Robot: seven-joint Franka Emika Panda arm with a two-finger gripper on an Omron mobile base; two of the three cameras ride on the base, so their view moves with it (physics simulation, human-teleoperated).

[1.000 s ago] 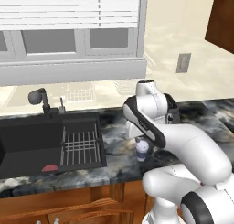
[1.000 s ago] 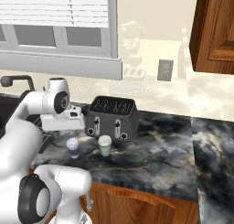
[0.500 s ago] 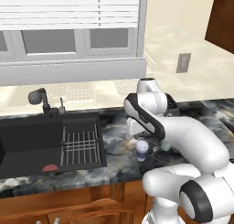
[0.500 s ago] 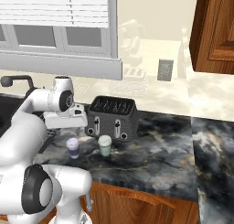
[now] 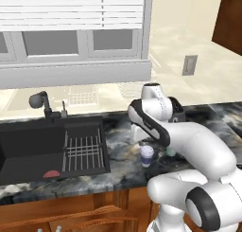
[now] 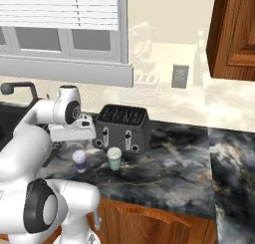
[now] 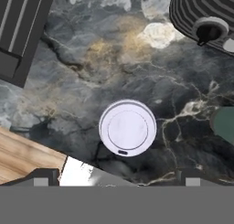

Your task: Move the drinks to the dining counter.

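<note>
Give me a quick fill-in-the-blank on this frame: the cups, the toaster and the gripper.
1. The purple-blue cup stands on the ____ side of the pale green cup in the right base view.
2. Both cups stand in front of the dark grey ____.
3. The gripper hangs over the purple-blue cup with its jaws ____.
4. Each cup's lid is ____ in colour.

Missing words: left; toaster; open; white

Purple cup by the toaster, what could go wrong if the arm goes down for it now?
The purple cup stands close beside the green cup, so a finger of the open tool might knock that over. The toaster sits behind and to the right of the purple cup, with open counter between them. The light cup could also tip if pinched off-centre.
</note>
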